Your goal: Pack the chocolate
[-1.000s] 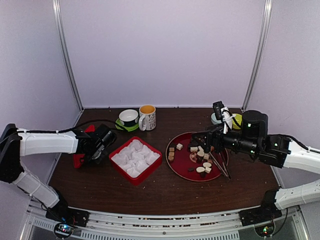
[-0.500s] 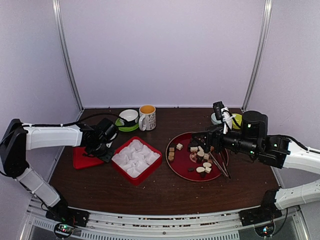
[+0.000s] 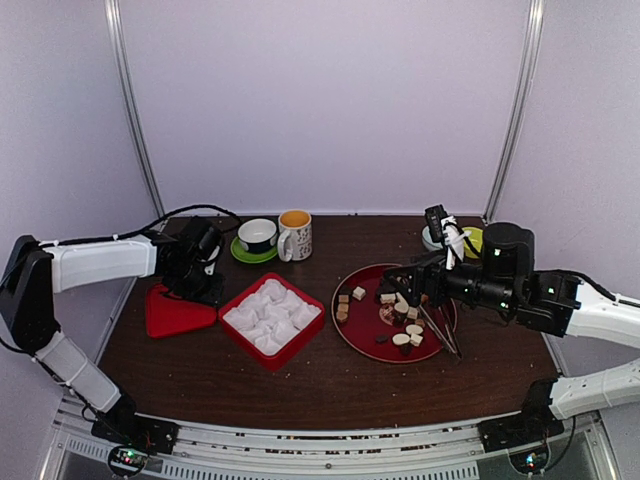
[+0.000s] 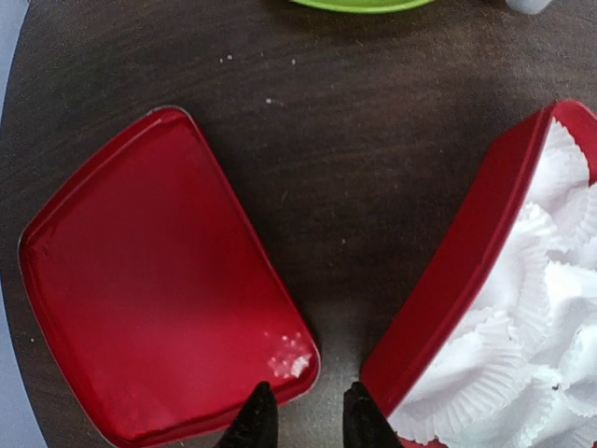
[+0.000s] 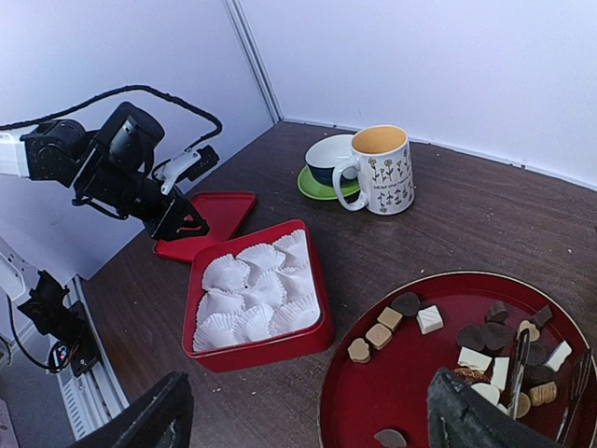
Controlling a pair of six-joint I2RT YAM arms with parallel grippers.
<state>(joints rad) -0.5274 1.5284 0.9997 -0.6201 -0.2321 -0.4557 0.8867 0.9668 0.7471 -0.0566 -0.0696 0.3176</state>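
The chocolate (image 3: 398,308) is lying scattered on the round red plate (image 3: 365,340) at the right of the tabletop (image 3: 330,390). The right pincer (image 5: 308,425) is hovering over it, gaping wide, holding nothing. The left pincer (image 4: 306,420) is hanging narrowly parted and empty between the red lid (image 4: 149,280) and the box of paper cups (image 4: 466,271)
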